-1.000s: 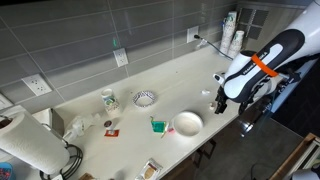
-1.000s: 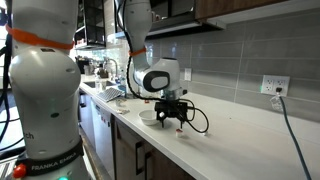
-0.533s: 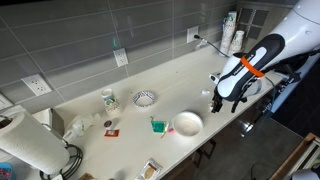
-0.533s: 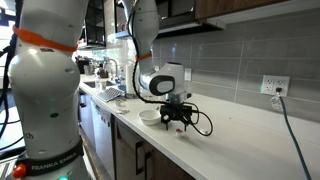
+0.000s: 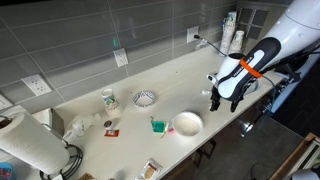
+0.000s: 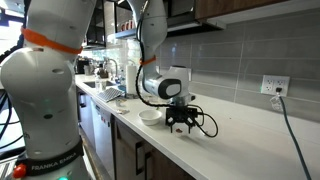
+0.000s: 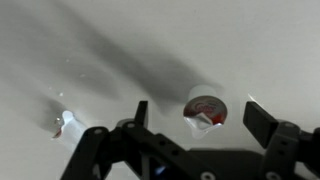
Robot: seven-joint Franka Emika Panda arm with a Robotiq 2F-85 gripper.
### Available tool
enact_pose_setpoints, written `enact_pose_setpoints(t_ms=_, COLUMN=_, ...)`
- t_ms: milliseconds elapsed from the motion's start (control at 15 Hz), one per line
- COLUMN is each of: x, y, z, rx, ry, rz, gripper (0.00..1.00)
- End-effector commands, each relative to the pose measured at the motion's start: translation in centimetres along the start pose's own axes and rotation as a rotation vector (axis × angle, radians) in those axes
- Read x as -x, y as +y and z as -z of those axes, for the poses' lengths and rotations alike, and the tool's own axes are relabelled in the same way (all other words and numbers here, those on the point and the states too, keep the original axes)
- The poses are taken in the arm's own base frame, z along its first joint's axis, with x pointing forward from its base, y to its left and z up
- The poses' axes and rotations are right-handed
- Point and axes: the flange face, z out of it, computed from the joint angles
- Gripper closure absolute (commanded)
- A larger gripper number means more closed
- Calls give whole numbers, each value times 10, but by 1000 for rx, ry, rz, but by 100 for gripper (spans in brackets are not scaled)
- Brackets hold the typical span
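My gripper point(image 7: 198, 112) is open and hangs just above the white counter. Between its two dark fingers lies a small white cup with a red foil lid point(image 7: 205, 107), the lid partly peeled; the fingers do not touch it. In an exterior view the gripper point(image 5: 214, 99) is low over the counter's right part, right of a white bowl point(image 5: 186, 123). In an exterior view the gripper point(image 6: 181, 122) is down at the counter beside the same bowl point(image 6: 150, 115). The small cup is hidden by the gripper in the first exterior view but shows between the fingers in the second.
A patterned bowl point(image 5: 145, 98), a green-labelled cup point(image 5: 109, 100), a small green item point(image 5: 157, 125) and a paper towel roll point(image 5: 28, 145) stand further along the counter. A scrap of foil point(image 7: 63, 123) lies by the gripper. Wall outlets point(image 6: 273, 86) and cables are near.
The arm has moved down and a little toward the wall, bringing the open gripper low over the counter around the small cup.
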Motion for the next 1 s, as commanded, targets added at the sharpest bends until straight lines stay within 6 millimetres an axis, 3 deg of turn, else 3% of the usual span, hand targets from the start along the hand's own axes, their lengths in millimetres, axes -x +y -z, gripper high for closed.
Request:
enact_pose_setpoints(t_ms=0, x=-2, y=4, z=-8, rx=16, ry=3, rz=-1, gripper=1)
enact_pose_setpoints(t_ms=267, x=-5, y=5, z=-7, rx=22, ry=2, rz=9, gripper=2)
enact_pose_setpoints(t_ms=933, x=-8, y=4, z=-5, rx=30, ry=-3, rz=22, gripper=18)
